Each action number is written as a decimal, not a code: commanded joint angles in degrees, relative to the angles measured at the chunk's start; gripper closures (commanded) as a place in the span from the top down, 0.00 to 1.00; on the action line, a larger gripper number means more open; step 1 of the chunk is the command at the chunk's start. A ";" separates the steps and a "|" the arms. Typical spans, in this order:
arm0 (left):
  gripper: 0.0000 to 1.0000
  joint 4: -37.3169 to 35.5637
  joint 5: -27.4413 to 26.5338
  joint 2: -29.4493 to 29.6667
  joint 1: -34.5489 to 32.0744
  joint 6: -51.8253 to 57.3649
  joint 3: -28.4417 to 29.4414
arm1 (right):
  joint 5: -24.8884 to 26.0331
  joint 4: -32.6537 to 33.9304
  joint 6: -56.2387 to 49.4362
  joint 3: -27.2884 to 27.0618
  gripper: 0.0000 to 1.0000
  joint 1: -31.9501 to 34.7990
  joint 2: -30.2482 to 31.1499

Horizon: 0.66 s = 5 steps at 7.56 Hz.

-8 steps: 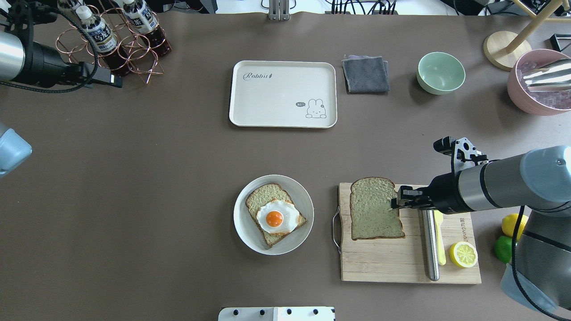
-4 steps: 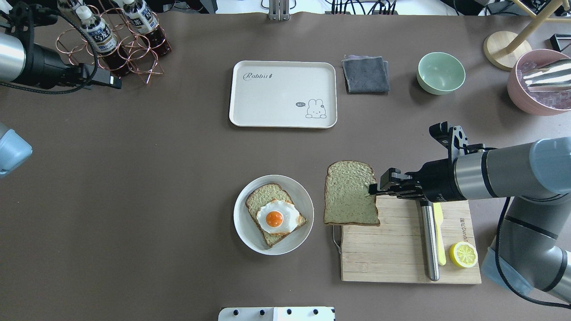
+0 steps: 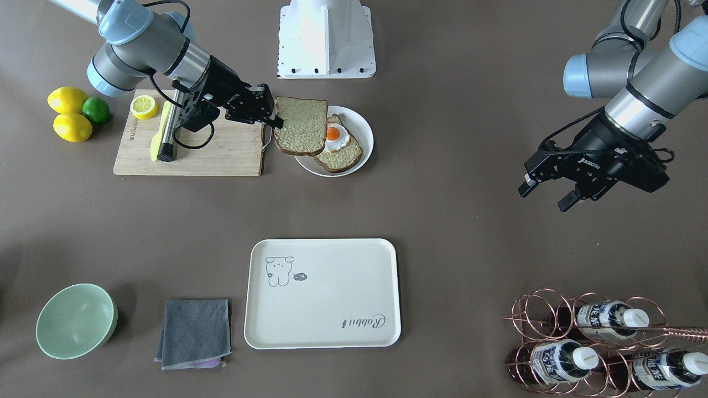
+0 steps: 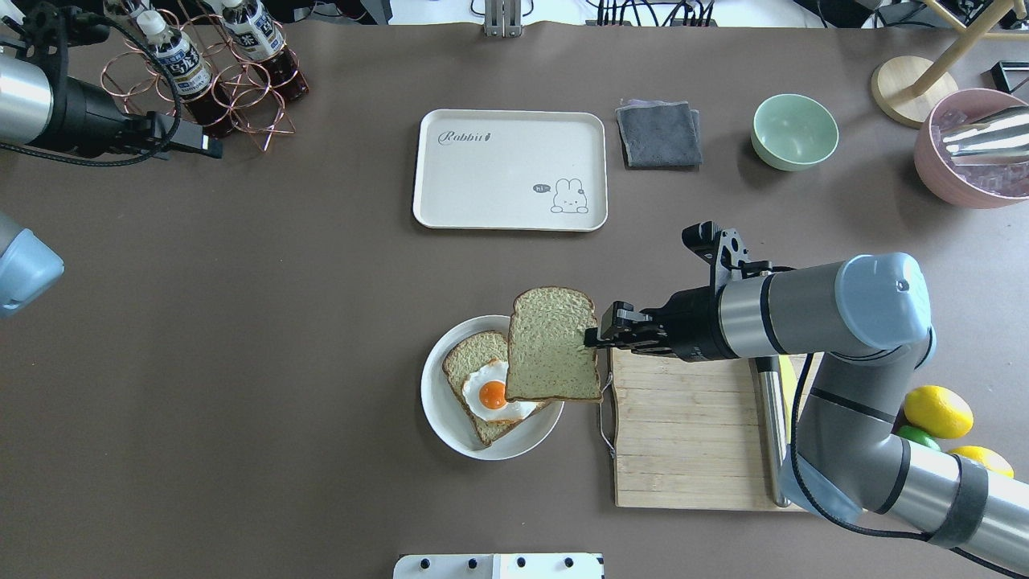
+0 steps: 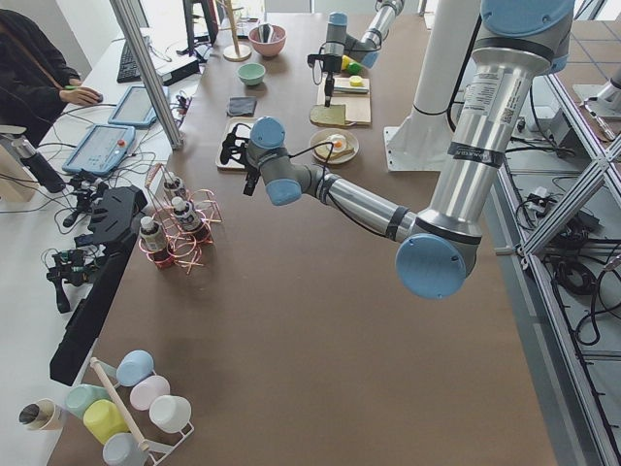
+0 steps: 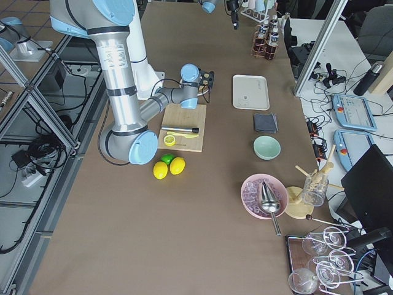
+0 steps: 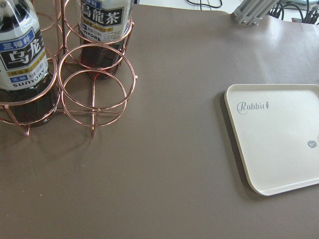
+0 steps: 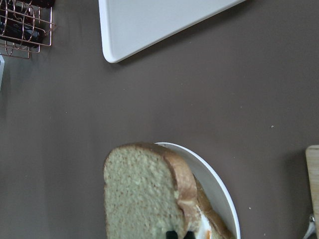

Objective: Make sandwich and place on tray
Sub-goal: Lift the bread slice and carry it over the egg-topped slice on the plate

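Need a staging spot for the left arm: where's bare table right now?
Widest bare patch: between bottle rack, tray and plate. Also the strip from tray to plate. Tray itself is bare. Crowded: plate and cutting board, where the right gripper holds a bread slice over the plate.

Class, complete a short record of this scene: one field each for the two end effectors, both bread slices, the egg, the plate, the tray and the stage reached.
Right end effector: shut on the top slice's edge
Top slice: held in the air, partly over the plate
Bottom slice: flat on the plate
Egg: on the bottom slice, partly covered from overhead
Plate: beside the cutting board
Tray: no sandwich on it
Left end effector: open, holding nothing
Stage: sandwich not yet closed
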<state>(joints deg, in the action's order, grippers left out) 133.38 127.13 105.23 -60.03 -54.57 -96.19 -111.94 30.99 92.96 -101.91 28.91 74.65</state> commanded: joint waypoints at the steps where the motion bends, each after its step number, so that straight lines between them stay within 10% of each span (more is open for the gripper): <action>1: 0.95 -0.05 -0.04 0.33 0.00 -0.01 0.56 | 0.85 0.12 -4.27 3.46 0.00 -1.57 -2.49; 5: 0.95 -0.05 -0.04 0.42 0.00 0.07 0.65 | 6.11 -0.14 -4.36 7.67 0.00 -5.08 -6.61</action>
<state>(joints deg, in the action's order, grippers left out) 133.33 127.10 105.60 -60.03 -54.58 -95.56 -108.03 31.22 88.65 -96.90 25.17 70.36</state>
